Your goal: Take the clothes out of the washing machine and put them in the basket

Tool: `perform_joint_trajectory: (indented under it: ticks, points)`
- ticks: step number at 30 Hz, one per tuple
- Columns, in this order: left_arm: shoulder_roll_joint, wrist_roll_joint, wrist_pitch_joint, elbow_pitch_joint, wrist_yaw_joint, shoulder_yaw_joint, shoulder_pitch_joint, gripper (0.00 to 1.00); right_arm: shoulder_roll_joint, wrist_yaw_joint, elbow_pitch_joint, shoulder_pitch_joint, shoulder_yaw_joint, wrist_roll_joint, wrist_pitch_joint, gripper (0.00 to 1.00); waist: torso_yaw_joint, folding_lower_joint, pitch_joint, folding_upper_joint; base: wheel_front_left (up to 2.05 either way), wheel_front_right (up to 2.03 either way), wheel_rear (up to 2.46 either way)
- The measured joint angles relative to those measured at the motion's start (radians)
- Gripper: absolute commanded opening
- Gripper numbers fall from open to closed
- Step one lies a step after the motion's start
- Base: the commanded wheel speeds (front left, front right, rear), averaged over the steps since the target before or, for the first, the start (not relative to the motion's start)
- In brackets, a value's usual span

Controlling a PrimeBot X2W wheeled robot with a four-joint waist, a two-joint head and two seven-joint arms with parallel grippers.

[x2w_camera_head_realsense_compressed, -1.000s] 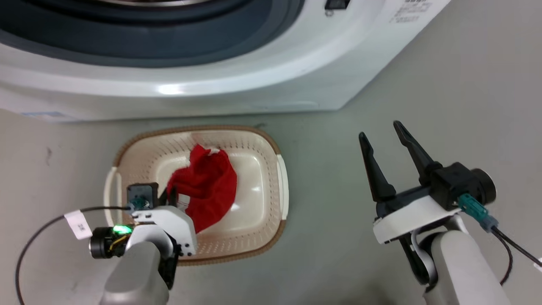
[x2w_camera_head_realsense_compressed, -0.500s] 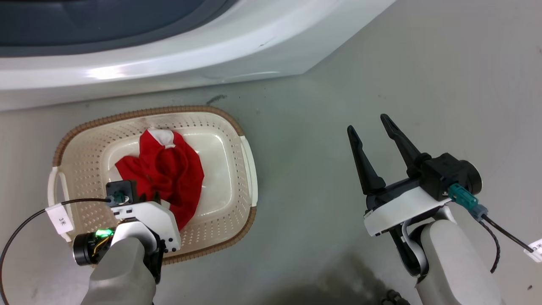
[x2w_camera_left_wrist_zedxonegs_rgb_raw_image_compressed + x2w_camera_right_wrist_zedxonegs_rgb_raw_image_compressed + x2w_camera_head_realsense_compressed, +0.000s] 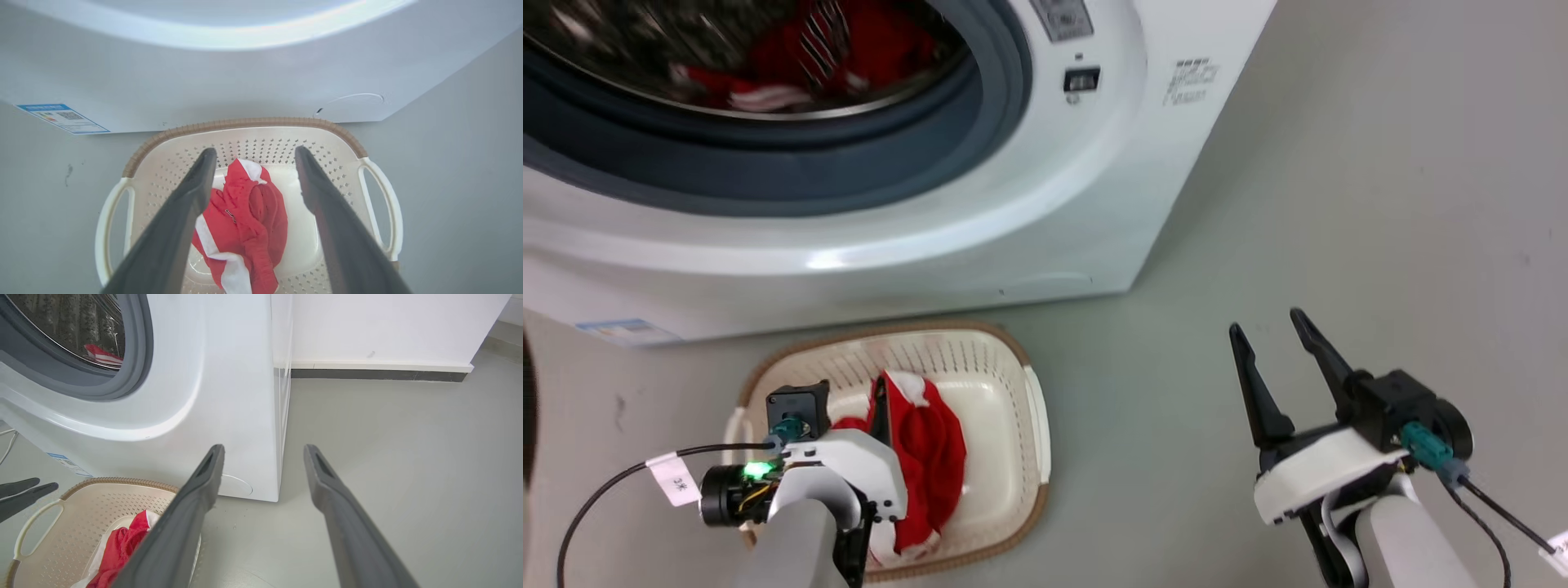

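Left gripper point(image 3: 254, 152): hung spread above basket point(image 3: 915, 329).
Right gripper point(image 3: 1264, 320): stood spread, right of basket.
Red garment point(image 3: 931, 449): 1 lay in basket.

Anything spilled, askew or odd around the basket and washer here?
Nothing stands out. A red garment lies inside the basket, which sits upright before the washing machine; more red clothes lie in the drum. The left hand and right hand are open, holding nothing.

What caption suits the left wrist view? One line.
Open left hand over a red garment lying in the basket before the washing machine.
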State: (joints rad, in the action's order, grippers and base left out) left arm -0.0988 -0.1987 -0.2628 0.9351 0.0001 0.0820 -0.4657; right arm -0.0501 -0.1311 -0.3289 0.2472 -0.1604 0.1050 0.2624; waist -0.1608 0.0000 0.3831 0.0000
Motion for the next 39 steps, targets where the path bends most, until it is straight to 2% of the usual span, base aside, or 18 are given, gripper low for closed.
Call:
perform_joint_trajectory:
  ticks: [9, 15, 21, 25, 28, 35, 39]
  points:
    - [0.011, 0.069, 0.0, -0.342, 0.019, -0.01, 0.107, 1.0, 0.0, 0.0, 0.025, -0.08, 0.024, -0.01, -0.029, 1.0, 0.043, -0.0001, -0.167, 0.0001, 0.0, 0.0, 0.0]
    - [0.002, 0.1, 0.0, -0.409, 0.017, -0.004, 0.081, 1.0, 0.0, 0.0, 0.059, -0.095, 0.018, -0.008, -0.045, 1.0, 0.057, -0.0003, -0.206, 0.0, 0.0, 0.0, 0.0]
    - [-0.037, 0.112, 0.003, -0.311, -0.002, 0.002, -0.091, 1.0, 0.0, 0.0, 0.075, -0.094, -0.006, 0.005, -0.052, 1.0, 0.035, -0.0002, -0.183, 0.0, 0.0, 0.0, 0.0]
    - [-0.086, 0.124, 0.045, -0.208, -0.018, 0.004, -0.23, 1.0, 0.0, 0.0, 0.077, -0.082, -0.03, 0.025, -0.051, 1.0, 0.007, -0.0002, -0.15, 0.0, 0.0, 0.0, 0.0]
    - [-0.117, 0.131, 0.097, -0.13, -0.03, 0.009, -0.337, 1.0, -0.001, 0.0, 0.077, -0.052, -0.04, 0.044, -0.041, 1.0, -0.015, -0.0001, -0.108, 0.0, 0.0, 0.0, 0.0]
    - [-0.236, 0.182, 0.255, 0.028, -0.045, 0.039, -0.555, 1.0, -0.001, 0.0, 0.056, 0.026, -0.098, 0.108, -0.013, 1.0, -0.084, 0.0, 0.008, 0.0, 0.0, 0.0, 0.0]
    - [-0.314, 0.214, 0.361, 0.105, -0.07, 0.067, -0.666, 1.0, -0.001, 0.0, 0.035, 0.066, -0.134, 0.148, -0.003, 1.0, -0.132, 0.0001, 0.076, 0.0, 0.0, 0.0, 0.0]
